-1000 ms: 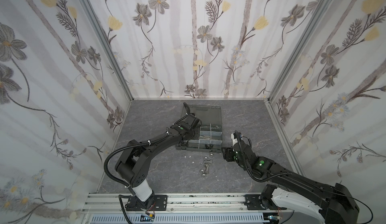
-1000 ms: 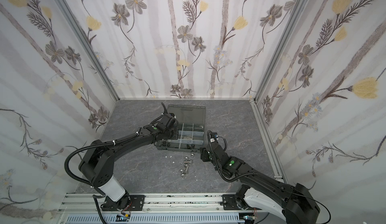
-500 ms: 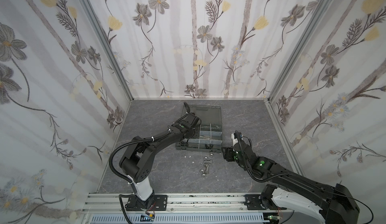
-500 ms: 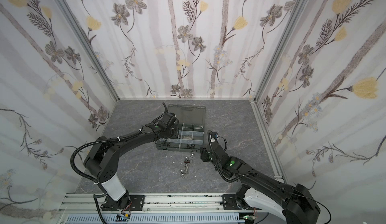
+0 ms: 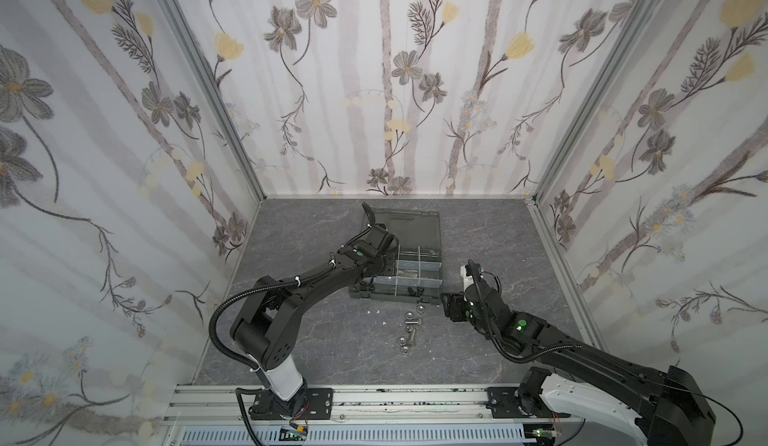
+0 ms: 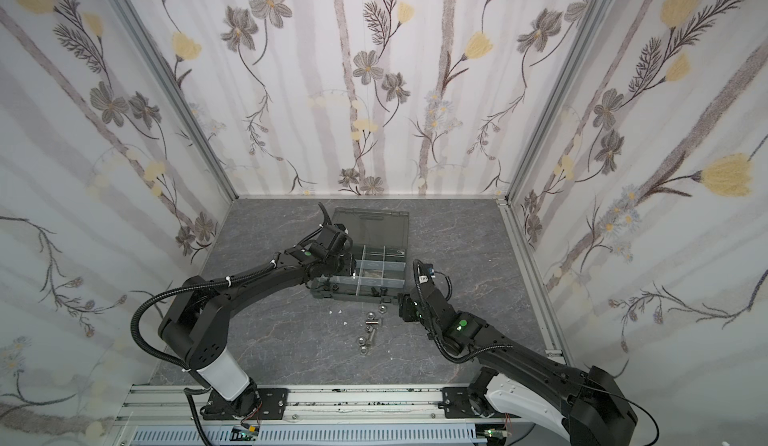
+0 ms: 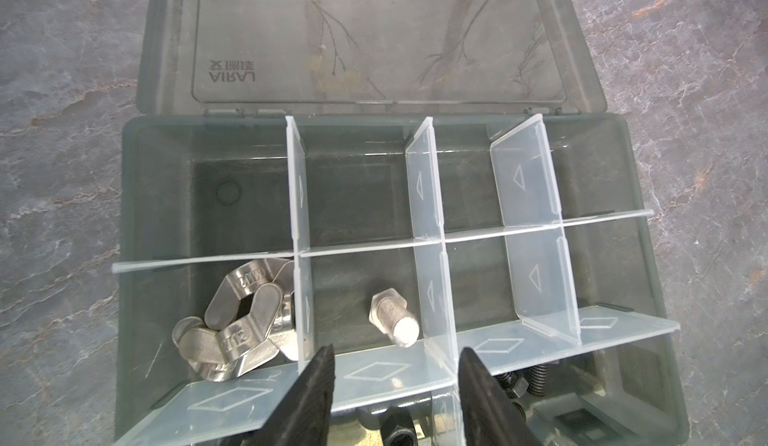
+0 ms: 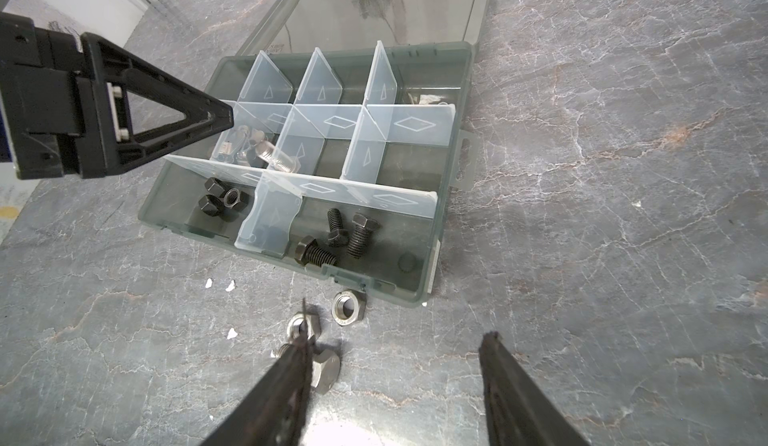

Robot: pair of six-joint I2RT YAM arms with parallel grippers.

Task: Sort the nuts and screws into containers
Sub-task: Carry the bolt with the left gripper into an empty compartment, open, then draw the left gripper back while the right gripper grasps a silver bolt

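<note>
Both spread, holding nothing: left hand point(image 7: 395, 354) above a silver screw point(image 7: 392, 319), right hand point(image 8: 399, 325) by loose nuts point(image 8: 348, 306).

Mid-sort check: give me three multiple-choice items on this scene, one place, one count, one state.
1. The silver screw nearest the left gripper lies: A on the table; B in a compartment of the case; C on the lid.
2. Black screws showing in the case: A one; B three; C six.
3. The left gripper is: A open; B shut on a nut; C out of view.
B: dividers surround it. B: three lie together in one compartment. A: its jaws stand apart, empty.
</note>
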